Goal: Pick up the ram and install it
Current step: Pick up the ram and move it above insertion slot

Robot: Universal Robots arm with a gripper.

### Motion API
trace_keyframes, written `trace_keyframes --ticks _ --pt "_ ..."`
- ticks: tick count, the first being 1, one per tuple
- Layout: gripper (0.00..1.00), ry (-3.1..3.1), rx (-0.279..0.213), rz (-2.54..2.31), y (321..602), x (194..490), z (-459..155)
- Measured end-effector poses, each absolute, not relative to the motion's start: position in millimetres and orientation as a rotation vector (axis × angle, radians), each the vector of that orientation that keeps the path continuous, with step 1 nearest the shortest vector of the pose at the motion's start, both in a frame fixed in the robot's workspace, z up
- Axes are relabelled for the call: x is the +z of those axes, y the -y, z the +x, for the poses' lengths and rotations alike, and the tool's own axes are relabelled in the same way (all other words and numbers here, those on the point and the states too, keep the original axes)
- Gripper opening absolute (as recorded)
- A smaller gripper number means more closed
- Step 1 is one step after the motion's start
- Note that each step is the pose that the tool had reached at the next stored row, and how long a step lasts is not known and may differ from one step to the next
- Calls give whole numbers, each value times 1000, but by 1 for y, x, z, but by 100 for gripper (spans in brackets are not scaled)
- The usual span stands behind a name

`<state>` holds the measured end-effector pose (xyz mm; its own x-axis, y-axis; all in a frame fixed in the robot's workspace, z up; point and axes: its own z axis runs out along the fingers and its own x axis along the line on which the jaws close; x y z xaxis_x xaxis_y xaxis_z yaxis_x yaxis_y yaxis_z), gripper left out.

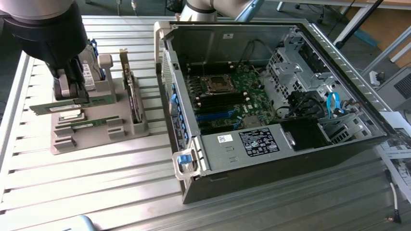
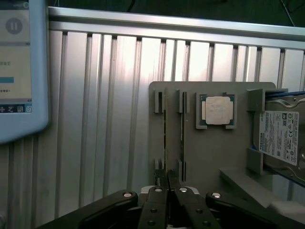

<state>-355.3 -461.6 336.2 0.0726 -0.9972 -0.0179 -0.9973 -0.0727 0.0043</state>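
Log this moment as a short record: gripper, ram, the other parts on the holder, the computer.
gripper: fingers shut on the ram, over the grey holder
ram: thin green stick, edge-on between the fingers; lifted from its slot
second stick: beside it in the neighbouring slot, untouched
other parts on holder: square silver processor chip, hard drive, upright expansion card
computer case: open, on the exterior view's right, motherboard exposed
install: not yet done
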Motion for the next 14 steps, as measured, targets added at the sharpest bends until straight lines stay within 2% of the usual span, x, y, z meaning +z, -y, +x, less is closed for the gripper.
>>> trace_keyframes --ticks 14 --pt "12 -2133 25 -2294 462 356 -355"
